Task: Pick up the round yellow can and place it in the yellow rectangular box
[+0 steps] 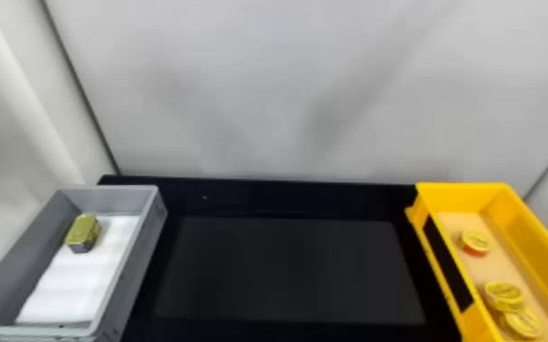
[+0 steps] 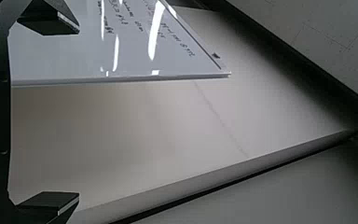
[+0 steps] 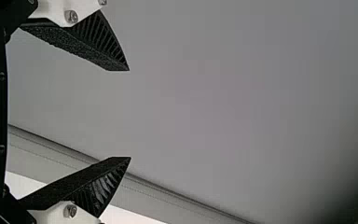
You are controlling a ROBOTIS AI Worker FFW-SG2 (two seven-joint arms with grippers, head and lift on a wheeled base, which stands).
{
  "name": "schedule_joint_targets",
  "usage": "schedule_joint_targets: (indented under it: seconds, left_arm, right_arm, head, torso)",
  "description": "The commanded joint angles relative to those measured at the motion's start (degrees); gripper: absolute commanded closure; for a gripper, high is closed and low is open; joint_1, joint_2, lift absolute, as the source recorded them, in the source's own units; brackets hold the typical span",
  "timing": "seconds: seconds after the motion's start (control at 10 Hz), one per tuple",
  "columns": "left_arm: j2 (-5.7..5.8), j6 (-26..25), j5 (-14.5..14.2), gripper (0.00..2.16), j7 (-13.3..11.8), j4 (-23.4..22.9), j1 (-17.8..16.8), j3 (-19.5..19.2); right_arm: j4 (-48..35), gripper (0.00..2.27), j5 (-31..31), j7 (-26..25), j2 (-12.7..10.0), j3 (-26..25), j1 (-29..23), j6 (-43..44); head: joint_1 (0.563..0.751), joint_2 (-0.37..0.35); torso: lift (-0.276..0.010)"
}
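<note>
Round yellow cans (image 1: 504, 294) sit in the yellow box (image 1: 532, 236) at right. Left claw (image 2: 79, 112) and right claw (image 3: 129, 114) gape wide, empty.

This place looks like a robotics lab, or maybe a test corner in a workshop (which of the two, I cannot say surely). In the head view, plain pale panels (image 1: 286, 91) stand behind the black table (image 1: 296, 195) and along its sides, like a work booth. On the table are open plastic containers of industrial kind: a grey crate (image 1: 139, 264) at the lower left and a yellow rectangular box (image 1: 532, 245) at the lower right. The left wrist view shows a glossy whiteboard (image 2: 74, 56) with dark handwriting (image 2: 163, 28), and farther off, speckled tiles (image 2: 321, 42).
</note>
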State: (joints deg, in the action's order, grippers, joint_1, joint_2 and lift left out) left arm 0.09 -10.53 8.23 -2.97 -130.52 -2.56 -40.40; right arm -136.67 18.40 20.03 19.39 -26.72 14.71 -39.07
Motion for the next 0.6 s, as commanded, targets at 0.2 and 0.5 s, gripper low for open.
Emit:
schedule_joint_targets:
  seconds: [0.2, 0.5]
  left_arm:
    - [-0.24, -0.9, 0.1, 0.03, -0.7, -1.1, -0.2, -3.7]
    - [-0.24, -1.1, 0.1, 0.03, -0.7, -1.7, -0.1, -4.0]
  right_arm:
    - [-0.1, 0.12, -5.8, -0.5, 1.1, -3.8, -2.4, 1.7]
    - [-0.1, 0.12, -6.1, -0.9, 1.0, -3.7, -2.7, -0.8]
  head:
    - [0.684, 0.014]
    - [0.684, 0.014]
  torso:
    - [-0.055]
    - [-0.055]
